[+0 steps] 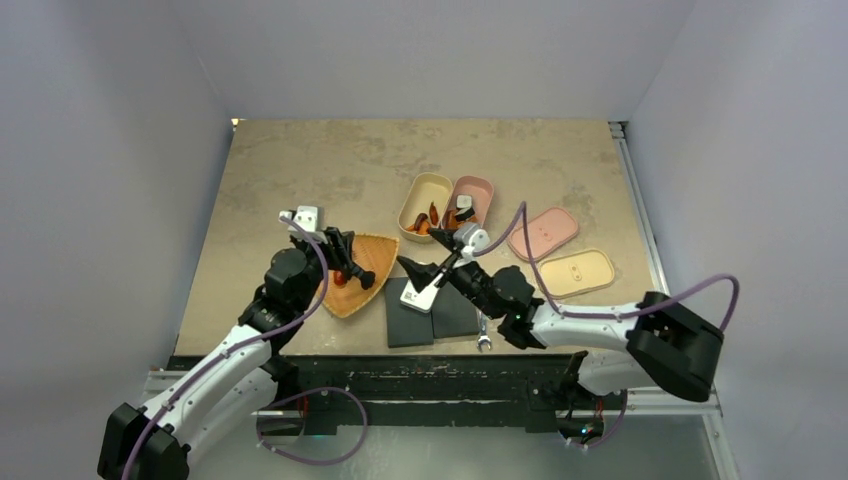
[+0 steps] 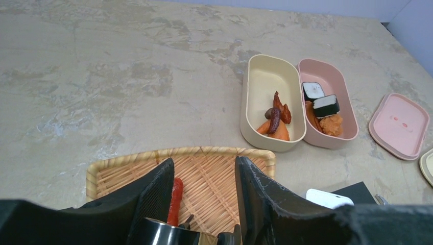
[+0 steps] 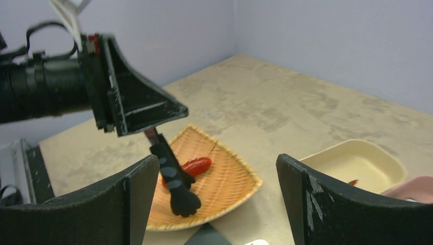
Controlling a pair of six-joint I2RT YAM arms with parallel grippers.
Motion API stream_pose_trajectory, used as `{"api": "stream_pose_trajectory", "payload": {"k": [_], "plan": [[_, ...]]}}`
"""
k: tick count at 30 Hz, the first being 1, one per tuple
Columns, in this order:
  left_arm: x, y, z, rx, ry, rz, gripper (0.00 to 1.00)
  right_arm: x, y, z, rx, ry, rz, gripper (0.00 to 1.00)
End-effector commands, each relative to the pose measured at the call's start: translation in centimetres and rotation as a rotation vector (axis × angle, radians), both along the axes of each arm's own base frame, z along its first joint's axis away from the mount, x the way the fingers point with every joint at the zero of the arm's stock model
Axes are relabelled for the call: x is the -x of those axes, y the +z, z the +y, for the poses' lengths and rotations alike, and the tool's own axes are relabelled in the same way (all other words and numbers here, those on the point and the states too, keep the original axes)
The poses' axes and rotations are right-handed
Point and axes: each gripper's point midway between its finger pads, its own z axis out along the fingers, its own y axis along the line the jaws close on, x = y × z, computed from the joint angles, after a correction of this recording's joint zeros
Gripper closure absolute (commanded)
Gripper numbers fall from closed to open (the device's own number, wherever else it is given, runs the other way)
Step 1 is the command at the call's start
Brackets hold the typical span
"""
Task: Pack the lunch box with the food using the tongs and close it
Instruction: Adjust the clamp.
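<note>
Right of the single woven basket (image 2: 214, 171) are two boxes, a cream box (image 2: 268, 84) and a pink box (image 2: 329, 76), and two lids, a pink lid (image 1: 543, 232) and a cream lid (image 1: 577, 272). One red piece (image 3: 196, 165) lies in the basket, and two black-and-white pieces (image 2: 313, 91) lie in the pink box. There is one pair of tongs (image 3: 173, 178).

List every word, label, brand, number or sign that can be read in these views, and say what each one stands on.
No text can be read in any view.
pink lid: a few small reddish marks on top, too small to read.
white card beside the dark mat: its visible face looks blank.
</note>
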Motion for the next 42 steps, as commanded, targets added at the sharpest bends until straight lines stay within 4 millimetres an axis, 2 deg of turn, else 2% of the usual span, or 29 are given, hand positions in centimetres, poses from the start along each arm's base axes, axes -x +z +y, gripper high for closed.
{"api": "stream_pose_trajectory", "payload": {"k": [1,5,14,17,28,34,37,42], "plan": [[0.2,0.3,-0.9,0.063,-0.032,-0.030,0.53,0.9,0.9,3.6,-0.041,0.147,-0.042,0.12],[0.4,-0.3,-0.7,0.058,-0.030,-0.031,0.53,0.9,-0.3,6.4,-0.025,0.223,-0.028,0.12],[0.4,-0.7,-1.1,0.069,-0.039,0.000,0.55,-0.4,-4.6,11.6,0.057,0.283,-0.021,0.13],[0.3,-0.7,-1.0,0.073,-0.029,0.024,0.55,-1.1,-6.3,12.7,0.089,0.277,-0.016,0.16],[0.2,-0.5,-1.3,0.078,-0.029,0.060,0.58,-2.2,-9.5,15.3,0.188,0.286,-0.036,0.23],[0.3,-0.1,-1.3,0.081,-0.033,0.056,0.58,-2.9,-11.0,16.6,0.256,0.284,-0.051,0.42],[0.3,0.7,-1.3,0.090,-0.034,0.048,0.54,-3.0,-10.7,16.5,0.258,0.278,-0.057,0.64],[0.3,2.4,-1.6,0.090,-0.047,0.046,0.38,-3.0,-8.8,15.8,0.193,0.255,-0.044,0.96]]}}
